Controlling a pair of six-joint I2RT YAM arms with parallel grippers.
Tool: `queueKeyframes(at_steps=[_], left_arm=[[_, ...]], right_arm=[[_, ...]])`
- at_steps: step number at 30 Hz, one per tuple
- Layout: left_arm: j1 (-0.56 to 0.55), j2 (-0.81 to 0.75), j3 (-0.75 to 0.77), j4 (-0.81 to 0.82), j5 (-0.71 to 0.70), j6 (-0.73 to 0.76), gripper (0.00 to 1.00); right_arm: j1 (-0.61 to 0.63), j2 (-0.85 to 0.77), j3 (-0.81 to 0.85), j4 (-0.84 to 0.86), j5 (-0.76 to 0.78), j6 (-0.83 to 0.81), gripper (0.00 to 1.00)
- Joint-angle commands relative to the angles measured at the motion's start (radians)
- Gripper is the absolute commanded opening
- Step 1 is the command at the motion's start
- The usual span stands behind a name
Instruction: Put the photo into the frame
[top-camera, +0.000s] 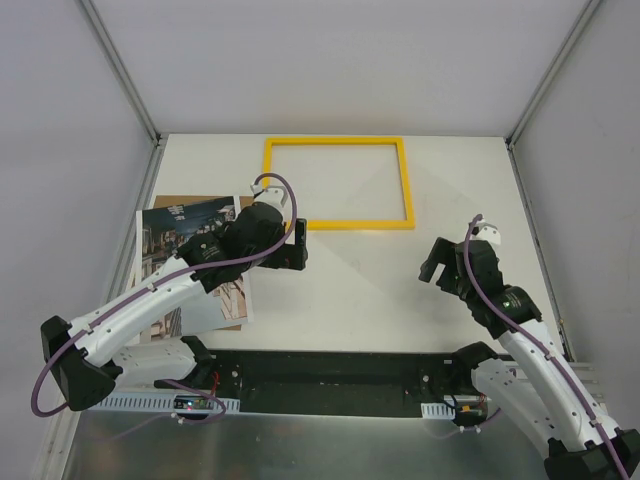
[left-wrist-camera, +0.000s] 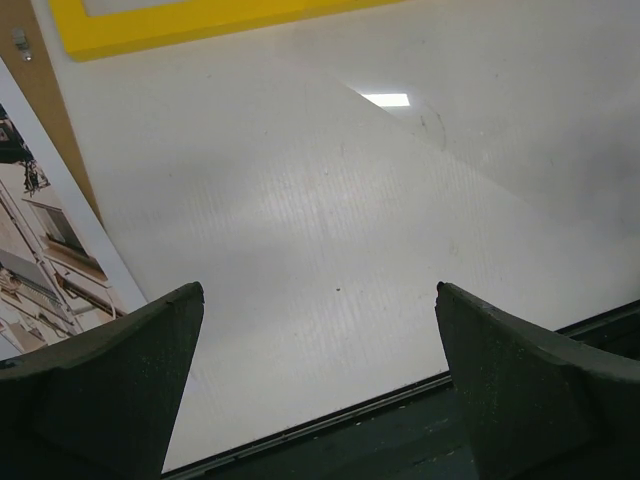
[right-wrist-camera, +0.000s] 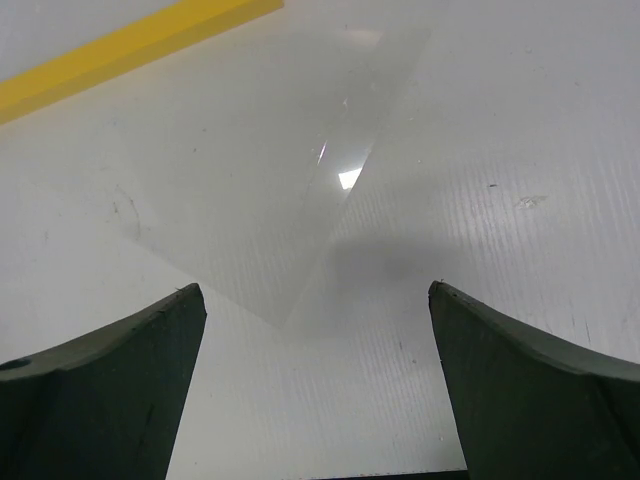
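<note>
Walls of pale grey stand around a white table on three sides. Grey metal posts run up at the far corners. A black strip lies along the near edge, where the two arms are fixed.

The frame lies flat at the far middle of the table, yellow side up. The white table shows through its middle.

The photo lies on the left side of the table, on top of a brown board. The left arm reaches over part of the photo and hides some of it.

The left gripper is just to the right of the photo, near the frame's near left corner. It is over bare table and touches neither one. Its fingers are spread wide with nothing between them. In the left wrist view the photo is at the left edge and the yellow frame is along the top.

The right gripper is on the right side, near the frame's near right corner and well apart from the photo. Its fingers are spread wide too and hold nothing. Below it a clear sheet lies flat on the table, with one end reaching up to the yellow frame.
</note>
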Motion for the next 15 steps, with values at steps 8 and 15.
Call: queueKeyframes(at_steps=[8,15], left_arm=[[0.012,-0.007,-0.003,0.030,0.014,-0.005,0.99],[0.012,-0.004,-0.010,0.027,0.043,-0.005,0.99]], right_arm=[[-0.036,0.014,0.012,0.013,-0.025,0.006,0.96],[-0.197,0.055,-0.015,0.140,-0.178,0.011,0.96]])
